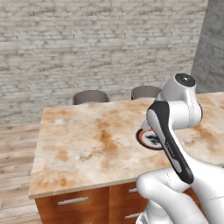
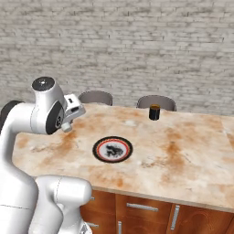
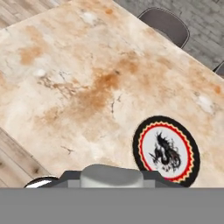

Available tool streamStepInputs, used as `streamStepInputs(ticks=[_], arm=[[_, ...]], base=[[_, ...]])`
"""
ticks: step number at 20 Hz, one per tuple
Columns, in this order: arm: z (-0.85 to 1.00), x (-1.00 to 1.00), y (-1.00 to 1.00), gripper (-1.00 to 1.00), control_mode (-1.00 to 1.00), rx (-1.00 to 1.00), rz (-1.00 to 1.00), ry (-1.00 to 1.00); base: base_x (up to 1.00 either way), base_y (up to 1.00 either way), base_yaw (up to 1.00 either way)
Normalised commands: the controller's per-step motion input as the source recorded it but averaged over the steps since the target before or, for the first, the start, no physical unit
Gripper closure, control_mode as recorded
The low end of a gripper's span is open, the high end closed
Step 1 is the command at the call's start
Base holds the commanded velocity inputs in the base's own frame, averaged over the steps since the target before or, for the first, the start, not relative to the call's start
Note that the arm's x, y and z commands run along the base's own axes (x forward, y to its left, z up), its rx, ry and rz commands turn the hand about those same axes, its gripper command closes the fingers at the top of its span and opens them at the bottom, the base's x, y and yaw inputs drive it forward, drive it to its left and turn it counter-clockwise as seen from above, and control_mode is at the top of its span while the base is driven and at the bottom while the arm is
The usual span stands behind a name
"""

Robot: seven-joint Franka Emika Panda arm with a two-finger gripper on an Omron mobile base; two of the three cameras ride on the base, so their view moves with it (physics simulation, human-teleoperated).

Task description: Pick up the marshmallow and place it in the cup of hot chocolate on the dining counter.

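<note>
Marshmallow: not to be picked out with any certainty on the counter (image 2: pixel 183 151), where several small pale spots in the marbled top could be the sweet or merely the stone's pattern; its place cannot be told from these views. Judged by its kind, it will be very light, soft and springy, easily squashed, so a gentle pinch across its middle, closing only until it is held, looks the safest hold; a hard squeeze could deform it or make it pop out sideways. The cup (image 2: pixel 154 112), a small dark mug, stands upright near the far edge of the counter, well apart from the plate (image 2: pixel 113 149), which lies flat nearer the middle with its red-and-black rim and dark figure. Two grey stools (image 2: pixel 95 97) are tucked in behind the far edge, before a pale brick wall. The gripper (image 2: pixel 69 118) hangs above the counter's near-left part, looking down with the plate at the lower right of the hand view; its fingers are hidden, so whether they are parted or closed cannot be told.
</note>
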Motion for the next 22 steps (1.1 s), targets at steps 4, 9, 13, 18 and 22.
streamStepInputs(ticks=[4, 9, 13, 18, 22], arm=[[0.00, 0.00, -0.04, 1.00, 1.00, 0.00, 0.00, 0.00], [0.00, 0.00, 0.00, 1.00, 1.00, 0.00, 0.00, 0.00], [0.00, 0.00, 0.00, 1.00, 1.00, 0.00, 0.00, 0.00], [0.00, 0.00, 0.00, 1.00, 1.00, 0.00, 0.00, 0.00], [0.00, 0.00, 0.00, 1.00, 1.00, 0.00, 0.00, 0.00]], base=[[0.00, 0.00, 0.00], [-0.56, 0.22, 0.00], [-1.00, 0.91, -0.02], [-0.83, 1.00, -0.05], [-0.05, 1.00, -0.16]])
